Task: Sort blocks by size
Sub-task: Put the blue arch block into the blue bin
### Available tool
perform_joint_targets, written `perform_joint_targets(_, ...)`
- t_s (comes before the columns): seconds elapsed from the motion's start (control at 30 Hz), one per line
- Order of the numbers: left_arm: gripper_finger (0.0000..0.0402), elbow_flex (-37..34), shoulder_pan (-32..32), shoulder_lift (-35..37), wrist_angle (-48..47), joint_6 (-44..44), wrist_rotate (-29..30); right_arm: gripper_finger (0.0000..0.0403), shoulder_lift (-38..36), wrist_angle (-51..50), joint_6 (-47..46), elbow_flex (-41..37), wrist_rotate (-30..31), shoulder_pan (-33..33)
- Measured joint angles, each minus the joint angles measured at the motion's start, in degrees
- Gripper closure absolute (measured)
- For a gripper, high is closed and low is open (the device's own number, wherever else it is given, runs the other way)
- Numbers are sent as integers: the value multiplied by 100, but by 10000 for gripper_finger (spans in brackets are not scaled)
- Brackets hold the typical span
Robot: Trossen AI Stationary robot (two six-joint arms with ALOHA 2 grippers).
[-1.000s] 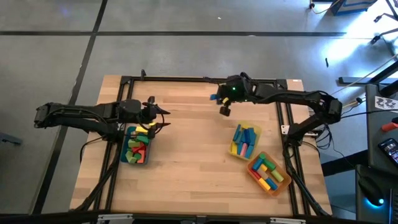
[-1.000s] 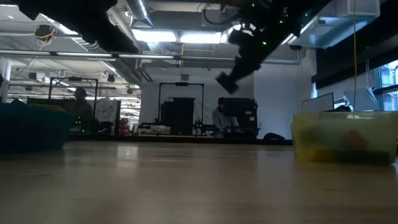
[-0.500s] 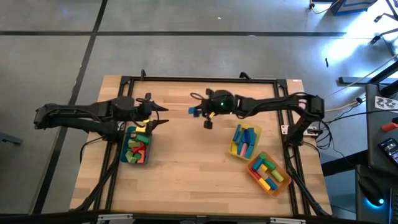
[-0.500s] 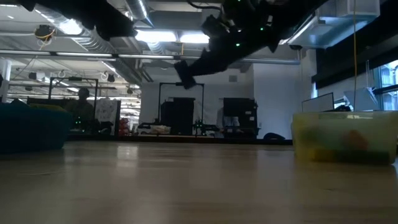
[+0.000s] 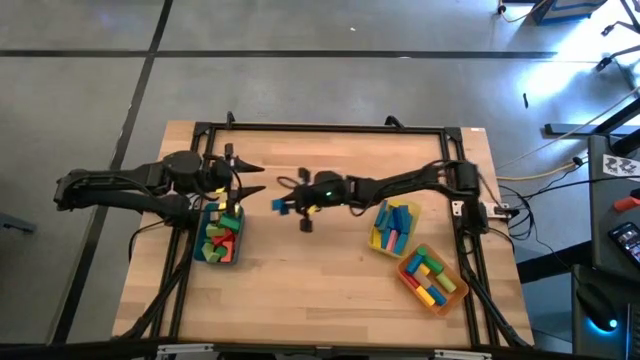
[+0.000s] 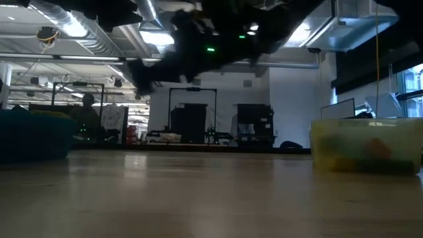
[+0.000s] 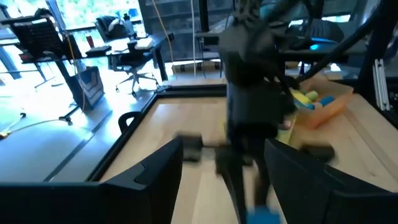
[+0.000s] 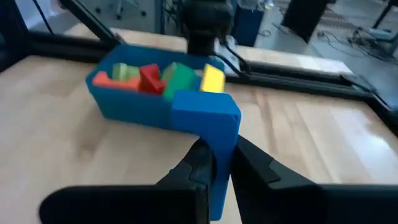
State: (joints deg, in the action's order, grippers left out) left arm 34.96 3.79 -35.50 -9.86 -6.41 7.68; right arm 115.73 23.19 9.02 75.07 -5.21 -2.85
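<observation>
the right gripper (image 5: 284, 207) has swung leftward, clenched on a blue block (image 8: 208, 124) lengthwise between its fingers, near the teal tray (image 5: 205, 240); left gripper (image 5: 252, 179) released.

Light wooden table (image 5: 300, 280), teal tray (image 5: 207, 253), yellow tray (image 5: 409, 209), orange tray (image 5: 447, 296), all holding blocks (image 5: 222, 234)

Bare desk (image 5: 320, 280) is lying open across the middle and near side. The right gripper (image 5: 281, 207), carrying a blue block (image 8: 208, 134), is crowding the gap beside the teal tray (image 5: 221, 237); the left gripper (image 5: 250, 180) is hanging over that tray's far end.
</observation>
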Motion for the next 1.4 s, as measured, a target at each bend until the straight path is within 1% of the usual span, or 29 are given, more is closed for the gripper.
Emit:
perform_joint_targets(0.13, 190, -3, -2, 76, 32, 32, 0, 361, 605, 72, -171, 817, 0, 152)
perform_joint_targets(0.4, 190, -4, -22, 363, 92, 370, 2, 361, 1767, 99, -430, 2396, 6, 402)
perform_joint_targets(0.7, 190, -3, -55, 518, 147, 527, 0, 361, 3152, 139, -622, 4283, -14, 475)
perform_joint_targets(0.87, 190, -4, -55, 499, 146, 452, 0, 361, 3788, 142, -632, 5100, 7, 476)
perform_joint_targets(1.07, 190, -4, -55, 491, 148, 420, -2, 361, 4220, 548, -623, 5631, 20, 474)
perform_joint_targets(1.2, 190, -4, -55, 491, 145, 417, 0, 361, 4391, 594, -623, 5738, 29, 472)
perform_joint_targets(1.27, 190, -4, -55, 491, 147, 408, 0, 360, 4399, 535, -621, 5737, 172, 482)
perform_joint_targets(1.33, 190, -4, -55, 491, 146, 402, 0, 351, 4398, 525, -621, 5737, 344, 506)
perform_joint_targets(1.4, 190, -4, -55, 487, 148, 335, -2, 328, 4397, 511, -619, 5737, 417, 509)
